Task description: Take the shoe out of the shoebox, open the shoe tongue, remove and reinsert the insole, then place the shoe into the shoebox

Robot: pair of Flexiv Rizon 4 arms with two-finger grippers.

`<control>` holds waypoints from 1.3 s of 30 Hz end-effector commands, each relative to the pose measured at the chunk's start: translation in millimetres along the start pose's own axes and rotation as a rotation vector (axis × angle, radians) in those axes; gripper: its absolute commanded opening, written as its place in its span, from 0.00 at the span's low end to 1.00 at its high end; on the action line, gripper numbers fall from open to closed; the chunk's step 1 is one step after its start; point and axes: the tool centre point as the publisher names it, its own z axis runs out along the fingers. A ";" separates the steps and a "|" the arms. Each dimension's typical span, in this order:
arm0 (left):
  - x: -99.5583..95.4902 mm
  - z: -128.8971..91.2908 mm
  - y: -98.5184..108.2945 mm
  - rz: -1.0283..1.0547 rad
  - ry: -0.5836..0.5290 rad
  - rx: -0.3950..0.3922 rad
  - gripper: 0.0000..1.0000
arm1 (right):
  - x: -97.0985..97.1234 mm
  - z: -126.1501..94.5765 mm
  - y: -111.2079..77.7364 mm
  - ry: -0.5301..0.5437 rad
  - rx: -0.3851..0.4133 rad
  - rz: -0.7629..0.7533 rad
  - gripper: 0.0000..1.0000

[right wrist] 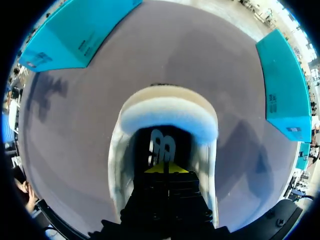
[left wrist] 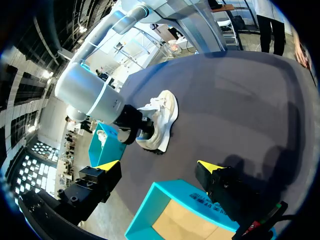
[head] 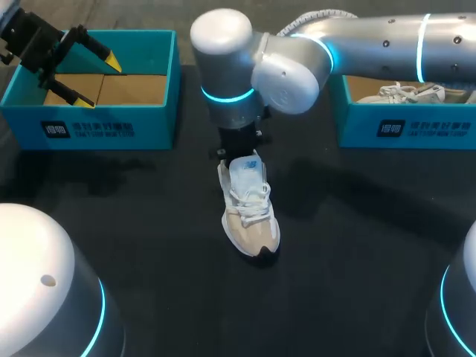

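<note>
- Overhead, in the head view: found the sneaker (head: 249, 212) out of its box, upright on the black table (head: 149, 223) between two teal shoeboxes. Long axis toe toward the robot, heel away.
- Noted the right gripper (head: 242, 152) down in the heel opening, its arm in from the right and past the middle. Tips hidden here by wrist and shoe.
- Noted the left gripper (head: 98, 80) well apart, over the left shoebox (head: 89, 126), spread wide and holding nothing. Also a second sneaker (head: 405, 93) lying in the right shoebox (head: 401, 126).
- Left wrist view: confirms own yellow tips wide apart above the left shoebox (left wrist: 165, 197), nothing between them. Sneaker (left wrist: 162, 110) well ahead on its sole, right arm (left wrist: 90, 95) planted at the heel end. Gives the side profile that the head view lacks, but nothing of the inside.
- Right wrist view: the only look into the shoe. Yellow tips of the right gripper (right wrist: 165, 169) pressed together into one wedge, low in the heel, with the padded collar (right wrist: 167, 114) arching around. Insole (right wrist: 162, 147) lying just ahead, toward the heel. Cannot tell whether its heel edge is pinched.
- Judged step: insole removal. Hinges on the insole lying under and just ahead of the right jaws, along the shoe's length. Right arm far nearer; left free to steady the toe.
</note>
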 end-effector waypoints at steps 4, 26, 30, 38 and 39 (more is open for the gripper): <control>-0.1 -0.3 0.0 0.000 0.002 0.000 1.00 | 1.4 -39.1 1.6 0.009 0.088 -0.069 0.00; -0.1 -0.3 0.0 0.000 0.002 0.000 1.00 | 5.6 -54.6 -6.6 -0.010 0.152 -0.005 0.00; -0.1 -0.3 0.0 0.000 0.002 0.000 1.00 | 6.5 -59.1 -13.3 -0.012 0.166 0.004 0.00; -0.1 -0.3 0.0 0.000 0.002 0.000 1.00 | 9.4 -55.8 -24.4 -0.003 0.193 0.025 0.00; -0.1 -0.3 0.0 0.000 0.002 0.000 1.00 | 9.2 -53.8 -24.9 -0.002 0.198 0.029 0.00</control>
